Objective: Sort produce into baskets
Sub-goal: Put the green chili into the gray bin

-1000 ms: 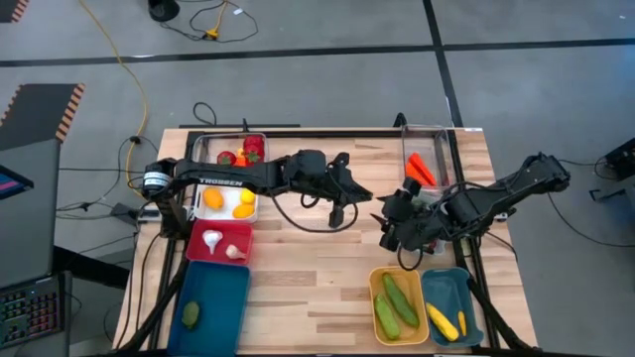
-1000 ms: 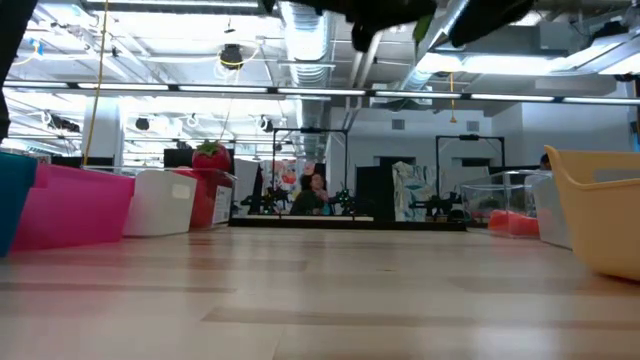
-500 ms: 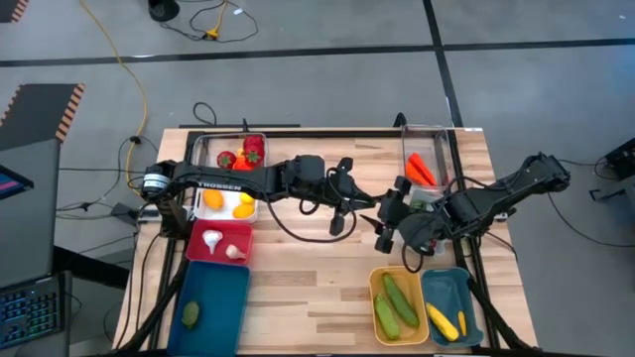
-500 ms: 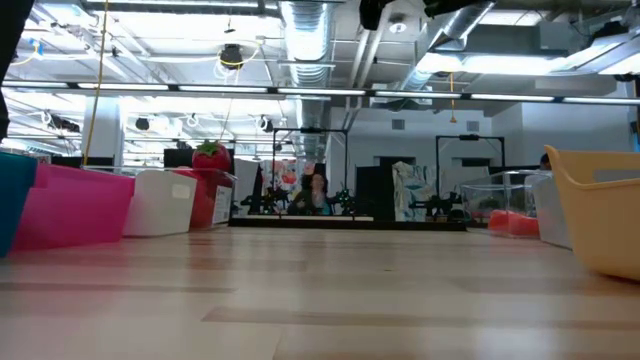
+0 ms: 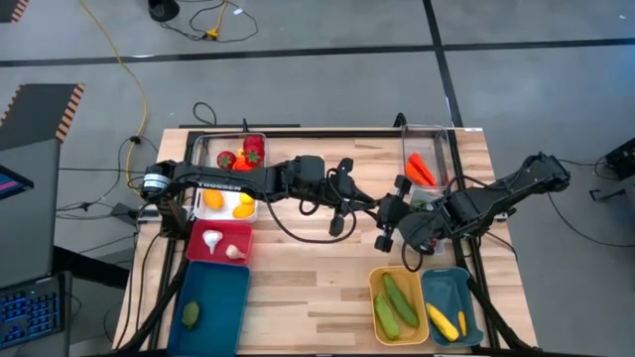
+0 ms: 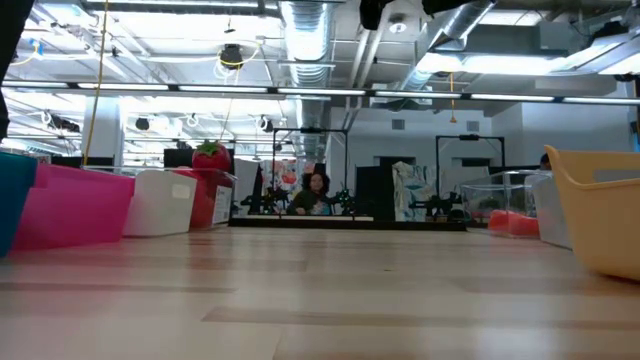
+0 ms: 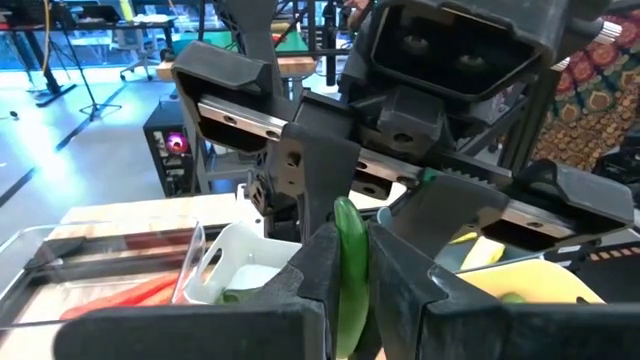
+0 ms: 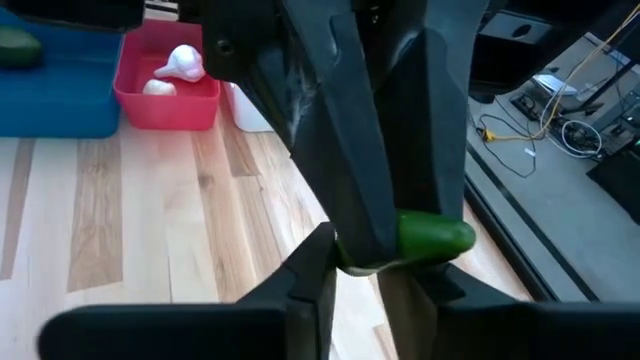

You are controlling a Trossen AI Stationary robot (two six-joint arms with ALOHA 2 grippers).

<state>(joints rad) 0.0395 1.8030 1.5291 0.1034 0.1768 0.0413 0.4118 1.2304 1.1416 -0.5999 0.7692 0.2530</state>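
A small green vegetable (image 7: 346, 250) hangs in the air over the middle of the table, with both grippers shut on it. My left gripper (image 5: 369, 205) reaches in from the table's left. My right gripper (image 5: 385, 213) reaches in from the right, and the two meet nose to nose. In the right wrist view the vegetable's rounded end (image 8: 438, 236) sticks out beside the fingers. The low view shows only dark gripper parts (image 6: 400, 10) at its top edge. My left gripper pinches the green vegetable's slim middle (image 7: 347, 285) between its two fingers. It comes in almost level from the table's left. The vegetable stands on end in the hold, clear of the table. My right gripper pinches the same vegetable (image 8: 375, 262) between its two fingers, just beside the left gripper's fingers (image 8: 350, 170). It comes from the table's right, slanting a little downward. The rounded end juts out to one side.
On the left stand a clear basket (image 5: 203, 149) of red produce, a white one (image 5: 228, 216), a pink one (image 5: 245, 238) with garlic and a large blue one (image 5: 223, 297). On the right stand a clear carrot basket (image 5: 437, 139), a yellow cucumber basket (image 5: 375, 283) and a teal one (image 5: 442, 283).
My right gripper has tipped at the wrist toward the left gripper, and its fingers have come together on the green vegetable. Both grippers have gone up out of the low view. The left gripper has kept its hold.
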